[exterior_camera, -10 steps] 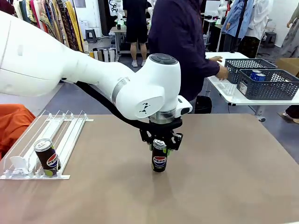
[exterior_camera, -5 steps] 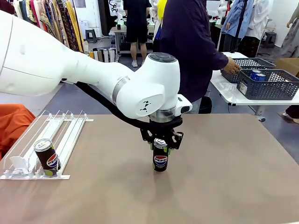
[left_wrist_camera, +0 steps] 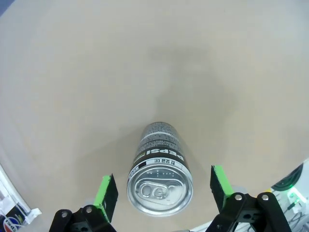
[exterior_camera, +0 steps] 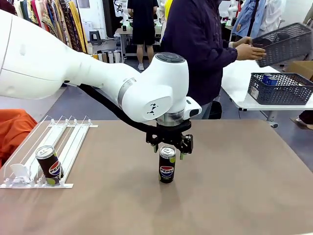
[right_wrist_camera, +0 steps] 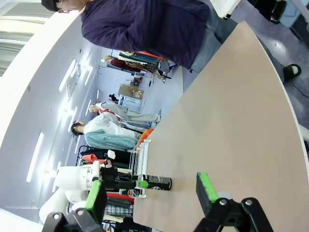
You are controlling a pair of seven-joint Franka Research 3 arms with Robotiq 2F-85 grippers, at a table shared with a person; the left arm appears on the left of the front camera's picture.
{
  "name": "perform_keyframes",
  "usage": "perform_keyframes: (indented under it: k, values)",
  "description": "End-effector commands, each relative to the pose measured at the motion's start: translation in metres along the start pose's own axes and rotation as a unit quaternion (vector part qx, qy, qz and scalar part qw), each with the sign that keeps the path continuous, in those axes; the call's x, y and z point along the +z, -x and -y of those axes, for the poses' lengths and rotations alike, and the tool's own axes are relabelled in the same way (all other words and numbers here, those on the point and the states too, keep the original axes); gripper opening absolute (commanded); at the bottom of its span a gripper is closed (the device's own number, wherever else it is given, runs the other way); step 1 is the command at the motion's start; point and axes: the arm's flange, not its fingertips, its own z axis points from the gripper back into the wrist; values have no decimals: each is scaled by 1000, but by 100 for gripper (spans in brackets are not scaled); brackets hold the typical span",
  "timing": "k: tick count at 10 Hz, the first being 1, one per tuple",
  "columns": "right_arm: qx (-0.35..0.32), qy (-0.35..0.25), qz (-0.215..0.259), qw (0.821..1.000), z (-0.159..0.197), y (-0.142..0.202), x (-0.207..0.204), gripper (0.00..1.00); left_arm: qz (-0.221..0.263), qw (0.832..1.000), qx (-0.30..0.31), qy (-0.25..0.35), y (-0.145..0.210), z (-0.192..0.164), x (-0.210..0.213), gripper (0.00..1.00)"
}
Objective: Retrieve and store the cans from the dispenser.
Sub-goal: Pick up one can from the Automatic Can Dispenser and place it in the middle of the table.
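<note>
Left gripper [exterior_camera: 168, 148] hangs wide open, its green pads [left_wrist_camera: 107, 190] flanking the silver top of a slim black Pepsi can [left_wrist_camera: 160, 180], with a clear gap on both sides, so it has hold of nothing. That can stands upright mid-table on the smooth matte tan table [exterior_camera: 244, 186]. At the table's left, the low white-and-clear plastic railed dispenser [exterior_camera: 73, 139] carries a second black Pepsi can [exterior_camera: 49, 165], upright at the near end of its right lane. Right gripper [right_wrist_camera: 150, 191] is spread open too, and empty. On the far side, a person's hand [exterior_camera: 248, 50] tilts a dark grey lattice plastic basket [exterior_camera: 288, 41]. Another lattice basket [exterior_camera: 283, 93] on a white side table [exterior_camera: 234, 93] holds blue cans [exterior_camera: 269, 78].
</note>
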Motion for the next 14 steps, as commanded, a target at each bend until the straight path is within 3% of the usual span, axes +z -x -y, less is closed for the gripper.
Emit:
perform_keyframes:
  k: [1, 2, 4, 6, 7, 8, 9, 10, 12, 14]
  values:
    - [13, -9, 11, 1000, -2, -4, -2, 100, 31, 999, 17, 0, 9, -15, 37, 100]
    - [13, -9, 11, 1000, -2, -4, -2, 100, 15, 999, 31, 19, 17, -28, 73, 100]
    - [13, -9, 11, 1000, -2, -4, -2, 100, 33, 998, 20, 57, 45, -78, 151, 100]
    - [13, -9, 11, 1000, -2, -4, -2, 100, 31, 988, 9, 149, 74, -180, 210, 100]
    - [13, -9, 11, 1000, -2, -4, -2, 100, 42, 984, 17, 174, 85, -211, 221, 100]
    - [13, -9, 11, 1000, -2, -4, -2, 100, 74, 968, 58, 234, 121, -292, 241, 100]
    - [13, -9, 11, 1000, -2, -4, -2, 100, 98, 953, 107, 267, 149, -342, 245, 100]
    - [13, -9, 11, 1000, -2, -4, -2, 100, 109, 927, 109, 343, 183, -396, 236, 100]
    - [13, -9, 11, 1000, -2, -4, -2, 100, 112, 867, 192, 445, 252, -470, 176, 100]
    - [13, -9, 11, 1000, -2, -4, -2, 100, 138, 807, 262, 510, 305, -496, 120, 100]
